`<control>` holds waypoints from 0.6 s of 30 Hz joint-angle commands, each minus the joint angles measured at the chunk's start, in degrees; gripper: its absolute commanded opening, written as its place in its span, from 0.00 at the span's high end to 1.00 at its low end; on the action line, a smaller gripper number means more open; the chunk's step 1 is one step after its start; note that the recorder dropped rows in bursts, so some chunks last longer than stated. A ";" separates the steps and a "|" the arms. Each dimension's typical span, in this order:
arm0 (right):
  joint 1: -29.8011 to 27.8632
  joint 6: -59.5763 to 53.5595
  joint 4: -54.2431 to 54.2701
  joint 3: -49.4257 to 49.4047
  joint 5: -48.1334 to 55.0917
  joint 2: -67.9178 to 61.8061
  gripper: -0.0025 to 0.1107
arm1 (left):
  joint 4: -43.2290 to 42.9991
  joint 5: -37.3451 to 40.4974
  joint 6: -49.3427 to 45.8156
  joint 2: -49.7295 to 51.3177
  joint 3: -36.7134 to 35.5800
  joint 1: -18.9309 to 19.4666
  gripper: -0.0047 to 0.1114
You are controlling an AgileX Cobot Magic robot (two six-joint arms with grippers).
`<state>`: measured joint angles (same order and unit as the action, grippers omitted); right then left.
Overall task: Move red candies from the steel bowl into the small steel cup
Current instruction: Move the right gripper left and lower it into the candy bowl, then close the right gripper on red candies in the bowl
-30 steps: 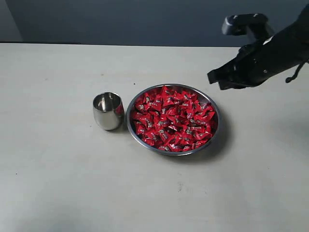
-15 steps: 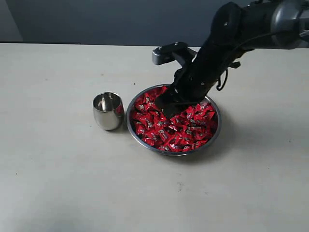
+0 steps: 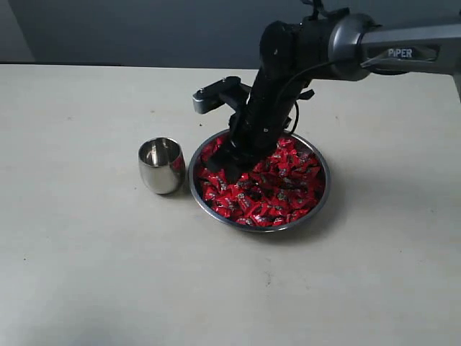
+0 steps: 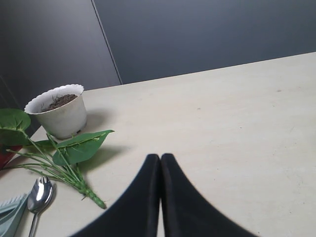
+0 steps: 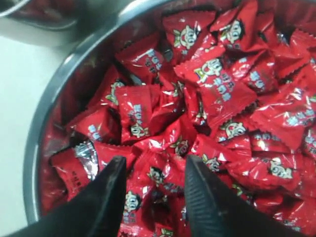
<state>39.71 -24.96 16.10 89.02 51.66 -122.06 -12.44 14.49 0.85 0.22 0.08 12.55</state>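
Red crinkly wrapped candies fill the wide shiny steel bowl; right gripper, jaws apart, moves down above them at ten o'clock; left gripper pressed together.

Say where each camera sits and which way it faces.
Exterior: off the arms, down at the wide steel bowl of red-wrapped candies and small steel cup; right gripper shows.
Left wrist: on the left arm, past the shut left gripper toward a white pot.
Right wrist: on the right arm, between open fingers into the candies.
Shared, exterior and right wrist: bowl, candies.
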 commanded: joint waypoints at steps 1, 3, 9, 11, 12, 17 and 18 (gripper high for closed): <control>-0.07 1.16 -2.55 0.52 0.66 -1.55 0.64 | -0.25 -0.76 0.21 -0.22 -0.08 -0.16 0.96; -0.07 1.16 -2.67 0.52 0.45 -2.14 0.64 | -0.25 -0.76 0.21 -0.22 -0.08 -0.16 0.96; -0.07 1.16 -2.67 0.52 -0.69 -3.31 0.64 | -0.25 -0.76 0.21 -0.22 -0.08 -0.16 0.96; -0.07 1.16 -2.67 0.52 -0.71 -3.42 0.66 | -0.25 -0.76 0.21 -0.22 -0.08 -0.16 0.96; -0.07 1.16 -2.67 0.52 -0.88 -3.42 0.68 | -0.25 -0.76 0.21 -0.22 -0.08 -0.16 0.96; -0.07 1.43 -2.79 0.77 -0.74 -3.42 0.98 | -0.25 -0.76 0.21 -0.22 -0.08 -0.16 0.96; -0.07 2.18 -2.78 0.87 -0.64 -3.42 0.98 | -0.25 -0.76 0.21 -0.22 -0.08 -0.16 0.96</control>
<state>39.71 -23.72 14.05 89.25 50.89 -125.45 -12.44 14.49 0.85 0.22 0.08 12.55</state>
